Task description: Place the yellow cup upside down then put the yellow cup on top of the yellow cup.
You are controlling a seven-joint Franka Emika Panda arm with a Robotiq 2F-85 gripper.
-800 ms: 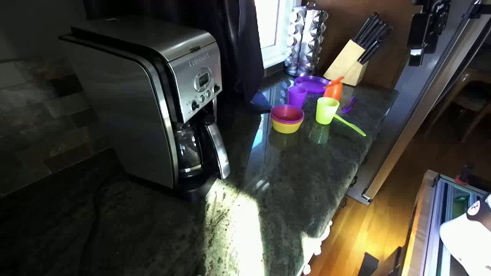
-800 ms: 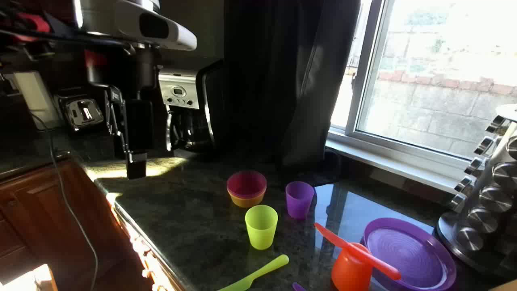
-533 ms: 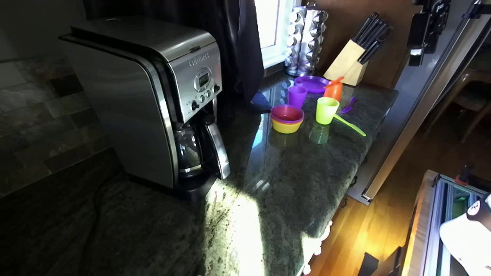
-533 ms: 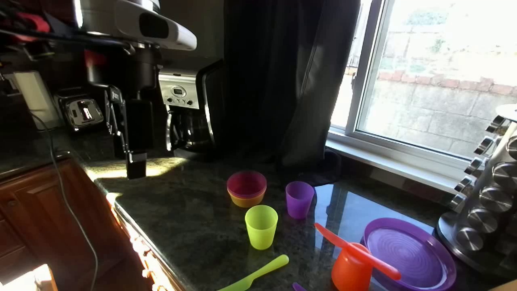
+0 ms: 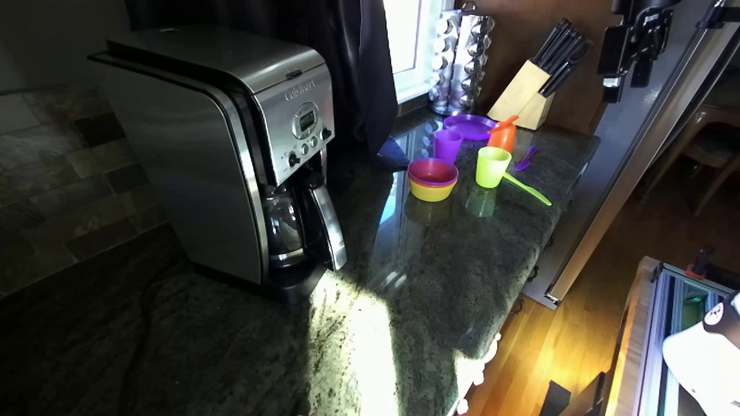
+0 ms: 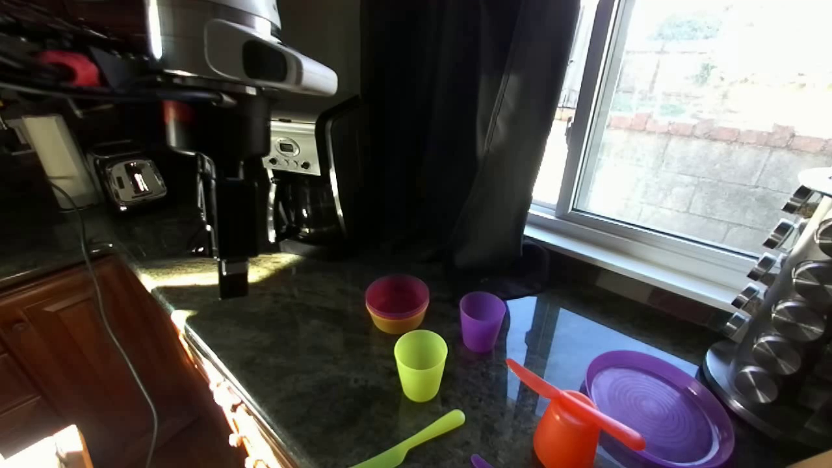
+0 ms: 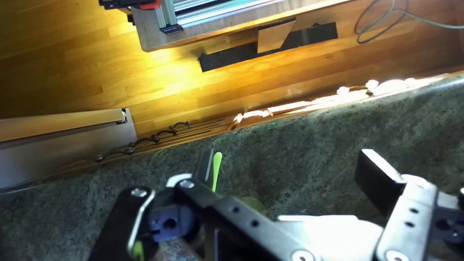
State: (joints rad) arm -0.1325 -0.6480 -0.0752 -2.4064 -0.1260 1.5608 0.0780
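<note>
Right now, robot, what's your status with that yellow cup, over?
Gripper open, holding nothing. Yellow cup upright on the counter, not yet flipped. Stacked bowls and purple cup close by, possibly crowding the approach.

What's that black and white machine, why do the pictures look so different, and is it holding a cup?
That's a robot arm, steered by a person. Its gripper works like a pinching hand. Two views come from cameras standing outside the robot; the third camera rides on its wrist, so the fingers look huge. On the counter are a yellow-green cup standing upright, a purple cup, stacked bowls, a purple plate, a lime knife, and an orange cup upside down with an orange knife lying across it. The fingers stand apart, with no cup between them.
</note>
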